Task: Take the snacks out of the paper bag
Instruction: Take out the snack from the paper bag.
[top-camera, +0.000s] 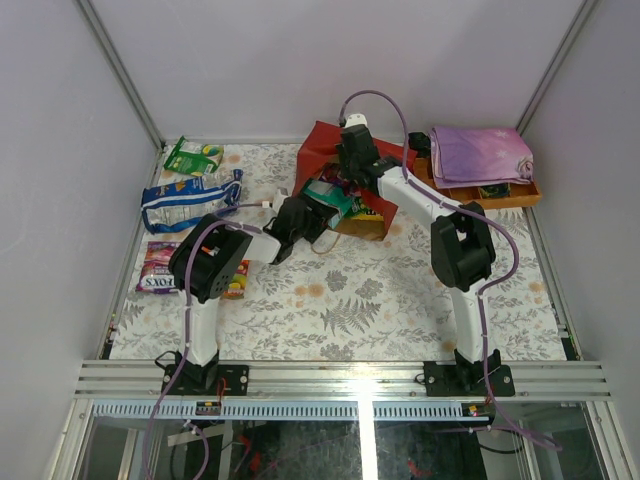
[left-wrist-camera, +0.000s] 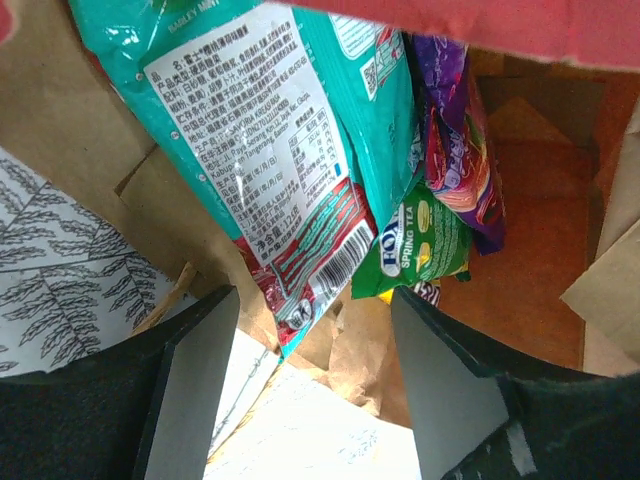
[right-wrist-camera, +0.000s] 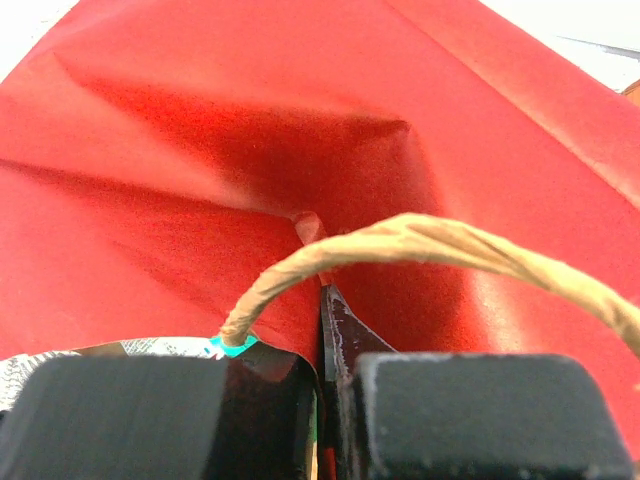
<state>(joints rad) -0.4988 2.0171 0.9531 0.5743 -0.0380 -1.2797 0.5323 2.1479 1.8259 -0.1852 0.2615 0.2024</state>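
Observation:
The red paper bag (top-camera: 322, 148) lies at the back centre with its mouth facing the arms. My right gripper (top-camera: 347, 176) is shut on the bag's upper red edge (right-wrist-camera: 322, 300) and holds the mouth up; a string handle (right-wrist-camera: 420, 240) arches over the fingers. My left gripper (left-wrist-camera: 312, 300) is open at the mouth (top-camera: 312, 212), just short of a teal packet (left-wrist-camera: 290, 130). A green Fox's bag (left-wrist-camera: 420, 240) and a purple packet (left-wrist-camera: 455, 130) lie beside it inside. Outside at the left lie a green bag (top-camera: 192, 157), a blue-white bag (top-camera: 185, 200), a purple Fox's bag (top-camera: 160, 268) and an orange packet (top-camera: 238, 280).
A brown wooden tray (top-camera: 520, 195) with a folded purple cloth (top-camera: 480, 152) stands at the back right, next to the right arm. The bag's brown kraft inside (left-wrist-camera: 530, 230) surrounds the packets. White walls close in the table at the back and sides.

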